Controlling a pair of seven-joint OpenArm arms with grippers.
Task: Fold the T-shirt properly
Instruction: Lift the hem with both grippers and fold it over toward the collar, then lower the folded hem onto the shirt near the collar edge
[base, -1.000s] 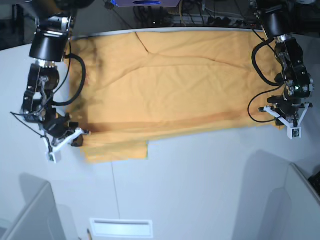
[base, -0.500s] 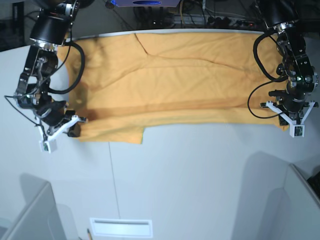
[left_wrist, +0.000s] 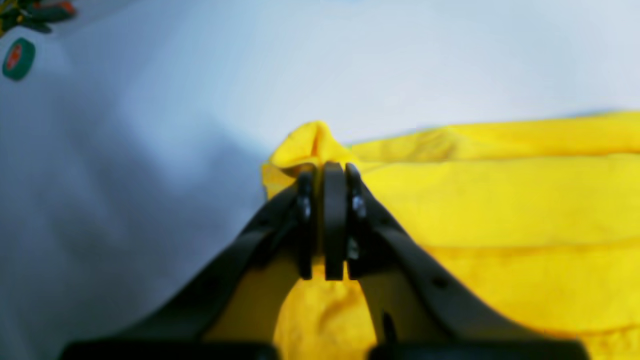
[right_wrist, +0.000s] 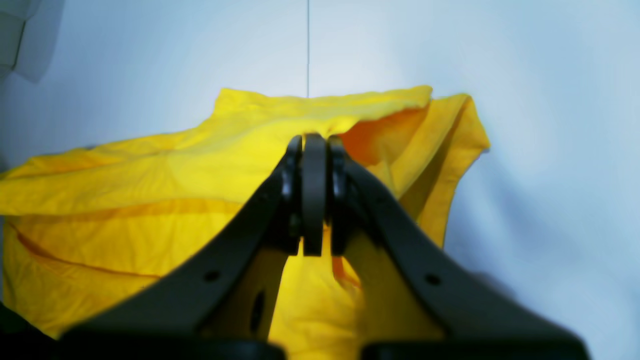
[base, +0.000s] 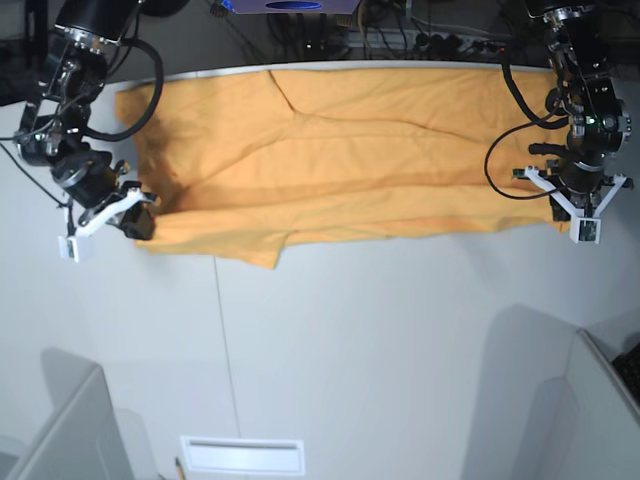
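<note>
Base view: each gripper pinches the T-shirt at its near edge; bare table in front.

The T-shirt lies spread across the far half of the table, the right gripper at one near corner, the left gripper at the other

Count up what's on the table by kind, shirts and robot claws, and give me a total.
T-shirt: 1
Claws: 2, the left claw and the right claw, both shut on the T-shirt
Total: 3
</note>
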